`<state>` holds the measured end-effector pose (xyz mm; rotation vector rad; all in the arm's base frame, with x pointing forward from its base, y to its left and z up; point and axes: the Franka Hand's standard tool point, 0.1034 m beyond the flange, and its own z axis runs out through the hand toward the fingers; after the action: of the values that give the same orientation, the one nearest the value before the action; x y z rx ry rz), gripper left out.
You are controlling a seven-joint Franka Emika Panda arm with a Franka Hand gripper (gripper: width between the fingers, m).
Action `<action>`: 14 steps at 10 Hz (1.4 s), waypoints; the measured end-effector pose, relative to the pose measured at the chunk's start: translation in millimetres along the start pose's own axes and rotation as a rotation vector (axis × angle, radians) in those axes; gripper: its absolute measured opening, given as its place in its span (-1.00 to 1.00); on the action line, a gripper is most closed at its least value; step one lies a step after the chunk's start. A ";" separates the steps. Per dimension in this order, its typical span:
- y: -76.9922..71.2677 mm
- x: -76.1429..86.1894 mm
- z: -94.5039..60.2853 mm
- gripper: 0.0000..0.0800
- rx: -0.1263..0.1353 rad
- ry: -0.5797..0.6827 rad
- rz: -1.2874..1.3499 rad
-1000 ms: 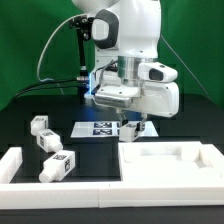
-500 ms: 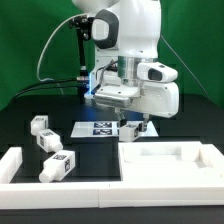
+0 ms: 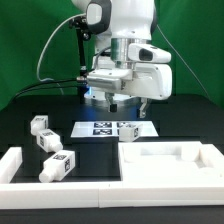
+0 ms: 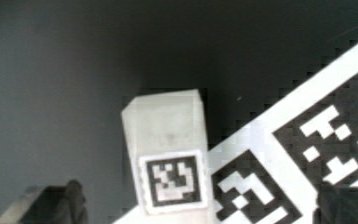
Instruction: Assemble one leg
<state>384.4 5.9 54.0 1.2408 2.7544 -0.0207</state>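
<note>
A white leg (image 3: 128, 130) with a black-and-white tag lies by the marker board (image 3: 100, 128), at its end on the exterior view's right. My gripper (image 3: 130, 104) hangs open and empty a little above it. In the wrist view the same leg (image 4: 171, 135) lies between and beyond my two dark fingertips (image 4: 51, 206), touching neither, with the marker board's (image 4: 322, 125) tags beside it. Three look-alike legs (image 3: 47, 145) lie in a loose row on the exterior view's left.
A large flat white tray-like panel (image 3: 170, 166) lies at the front on the exterior view's right. A white L-shaped rail (image 3: 18, 165) runs along the front left. The table is black, with a green backdrop behind.
My gripper was down around the leg by the marker board; it has let go, opened and risen straight up. The leg stays lying where it was.
</note>
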 end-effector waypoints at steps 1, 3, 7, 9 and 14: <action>1.4 -1.7 -0.1 0.62 -0.004 0.000 0.129; 13.4 0.3 0.9 0.62 0.001 0.007 0.477; 45.0 -17.3 -8.0 0.62 0.058 0.001 1.089; 44.0 -16.3 -6.1 0.62 0.051 0.006 1.209; 45.5 -14.6 -5.3 0.62 0.052 0.012 1.603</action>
<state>427.4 25.6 62.6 2.8949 1.0421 0.0602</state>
